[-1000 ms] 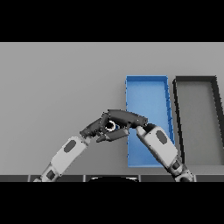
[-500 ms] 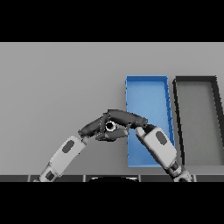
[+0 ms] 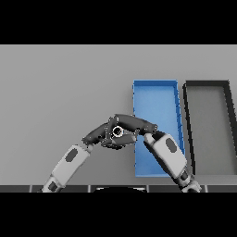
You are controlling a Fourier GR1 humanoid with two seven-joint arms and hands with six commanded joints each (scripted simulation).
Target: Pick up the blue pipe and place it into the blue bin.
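The blue bin (image 3: 155,104) stands upright on the grey bench (image 3: 60,83), long and narrow, with its open side up. What shows of its floor is bare blue. Just beside the blue bin, on its right side, stands a dark bin (image 3: 206,121) of about the same shape. The two are close together but do not seem to touch.

Both arms meet at the left wall of the blue bin, near its lower half. The right arm comes in from the lower right and its white forearm lies across the lower part of the blue bin, covering that part of the floor. The right hand (image 3: 137,123) reaches from there to the left, over the bin's left wall and out above the bench. The left arm comes in from the lower left, and the left hand (image 3: 99,135) is just to the left of the blue bin, above the bench.

The two dark hands overlap just to the left of the blue bin. For each hand, I cannot tell if it is open, closed or clamped on something. Where they overlap there is a small pale ring (image 3: 117,131) with a dark centre. I cannot tell if it belongs to a hand or is the end of an object.

The blue pipe is hidden. If it is between the hands, they cover it, so I cannot tell where it is.
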